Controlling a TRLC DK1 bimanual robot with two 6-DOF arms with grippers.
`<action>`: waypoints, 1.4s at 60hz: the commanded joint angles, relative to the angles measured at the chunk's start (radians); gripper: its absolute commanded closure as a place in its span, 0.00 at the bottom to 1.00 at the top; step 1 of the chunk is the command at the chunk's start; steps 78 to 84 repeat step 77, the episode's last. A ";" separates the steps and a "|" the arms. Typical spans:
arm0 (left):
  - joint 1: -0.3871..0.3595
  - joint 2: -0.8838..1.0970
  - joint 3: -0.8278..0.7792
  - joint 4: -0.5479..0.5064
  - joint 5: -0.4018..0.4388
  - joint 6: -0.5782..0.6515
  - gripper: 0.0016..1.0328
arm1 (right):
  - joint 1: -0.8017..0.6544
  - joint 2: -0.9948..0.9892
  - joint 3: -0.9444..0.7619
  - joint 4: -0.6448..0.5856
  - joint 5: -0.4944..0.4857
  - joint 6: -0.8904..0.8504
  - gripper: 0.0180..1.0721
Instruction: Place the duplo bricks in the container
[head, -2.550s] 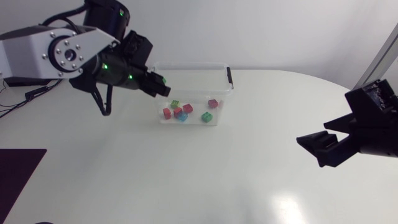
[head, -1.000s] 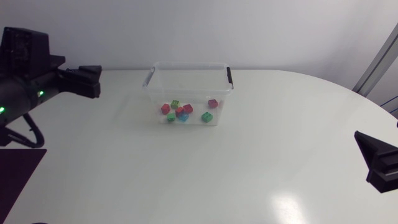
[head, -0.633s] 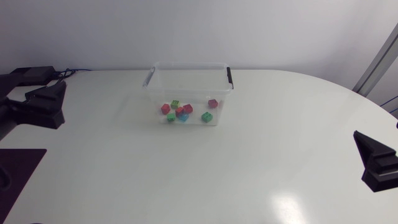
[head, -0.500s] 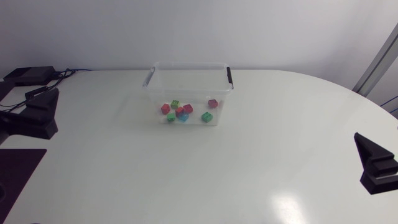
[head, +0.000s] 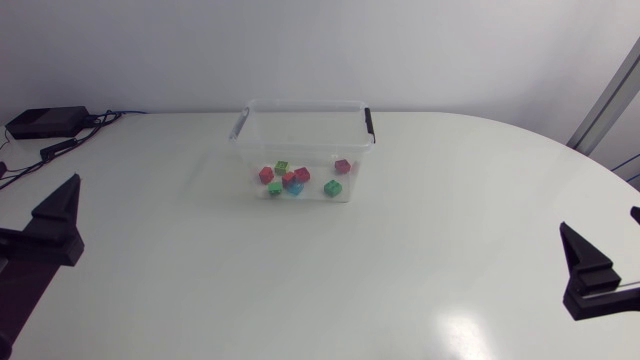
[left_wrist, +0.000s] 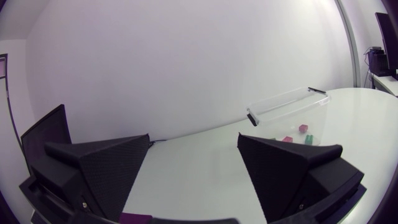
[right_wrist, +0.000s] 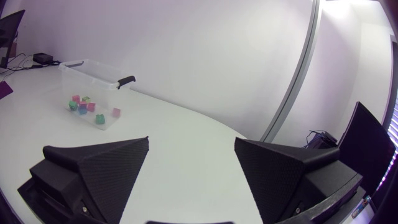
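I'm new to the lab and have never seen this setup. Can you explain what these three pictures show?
It is a robot with two arms at a white table. One picture looks down from a fixed camera above; the other two come from cameras on each arm's wrist, so the black wedge shapes at their lower edges are the fingers of the left gripper and the right gripper. Both are open and hold nothing. On the table stands a clear plastic container with black handles; small red, green and blue duplo bricks lie inside it. No brick shows outside it.
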 joint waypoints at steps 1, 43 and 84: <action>0.012 -0.039 -0.043 -0.013 -0.010 0.026 0.05 | 0.013 -0.007 -0.021 0.031 0.004 -0.026 0.05; 0.090 -0.152 -0.265 0.104 0.145 -0.177 0.05 | -0.004 -0.006 -0.269 0.347 -0.043 0.184 0.05; 0.141 -0.189 -0.392 0.191 0.246 -0.311 0.05 | -0.014 -0.004 -0.420 0.540 -0.073 0.323 0.05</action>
